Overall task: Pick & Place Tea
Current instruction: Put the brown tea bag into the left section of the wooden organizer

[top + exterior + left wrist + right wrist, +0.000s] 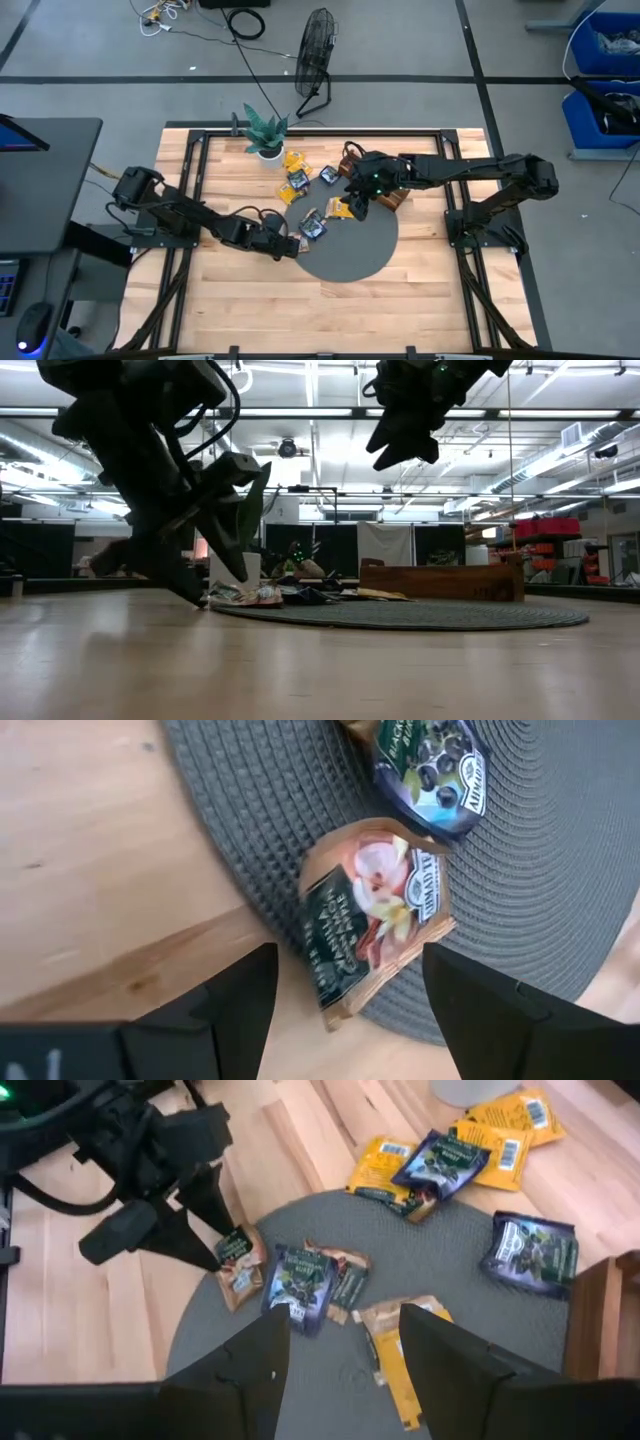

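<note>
A pale wooden table (pixel 230 290) stands on a grey floor, with a black fan (pixel 316 60) behind it and blue bins (pixel 606 70) at the far right. On the table lies a round grey woven mat (pixel 360 255), with a potted plant (pixel 266 132) beyond it.

The left gripper (pixel 297 242) is low at the mat's left edge, its fingers (pixel 235 995) spread wide on either side of a brown-edged tea packet (pixel 372 915) with a green label, which lies half on the mat and half on the wood. Whether the fingers touch it cannot be told. Just beside it lies a dark blue tea packet (pixel 432 765), fully on the mat.

Further back, more yellow and dark packets (pixel 297 175) lie scattered between the plant and the mat, some on bare wood.

The right gripper (pixel 357 203) hangs well above the mat's far side, its fingers (pixel 450 1350) apart and holding nothing, over a yellow packet (pixel 400 1380). A brown wooden tray (pixel 440 580) sits at the mat's right rear edge.
</note>
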Controlling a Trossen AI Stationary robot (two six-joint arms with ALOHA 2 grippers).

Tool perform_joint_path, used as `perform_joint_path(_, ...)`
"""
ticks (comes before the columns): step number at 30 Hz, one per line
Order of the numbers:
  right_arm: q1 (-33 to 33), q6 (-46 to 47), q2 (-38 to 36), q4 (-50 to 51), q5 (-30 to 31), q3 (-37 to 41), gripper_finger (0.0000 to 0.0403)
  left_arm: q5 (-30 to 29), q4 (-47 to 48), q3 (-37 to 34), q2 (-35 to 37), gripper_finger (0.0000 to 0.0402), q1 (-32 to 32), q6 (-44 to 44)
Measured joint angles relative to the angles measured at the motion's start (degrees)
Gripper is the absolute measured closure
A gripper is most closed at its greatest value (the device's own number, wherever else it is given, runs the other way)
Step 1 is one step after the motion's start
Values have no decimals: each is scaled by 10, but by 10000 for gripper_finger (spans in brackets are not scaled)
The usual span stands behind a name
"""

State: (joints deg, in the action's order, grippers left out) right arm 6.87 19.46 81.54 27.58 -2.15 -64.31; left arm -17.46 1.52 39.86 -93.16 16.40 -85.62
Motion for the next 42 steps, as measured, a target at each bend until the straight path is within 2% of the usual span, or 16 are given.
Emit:
perform_joint_path(14,0,-27,0,-15,5,0,206,-22,-12,0,-6,154,0,-17)
perform_joint_path(18,0,-41,0,-15,27,0,206,-23,-5,0,-6,179,0,-23)
perform_joint_path(26,0,-41,2,-14,32,0,206,-25,22,0,-6,256,0,-24)
perform_joint_path(31,0,-41,7,-15,32,0,206,-31,23,0,-6,290,0,-23)
perform_joint_path(42,0,-41,10,-19,32,-1,206,-19,-9,0,-7,305,3,-22)
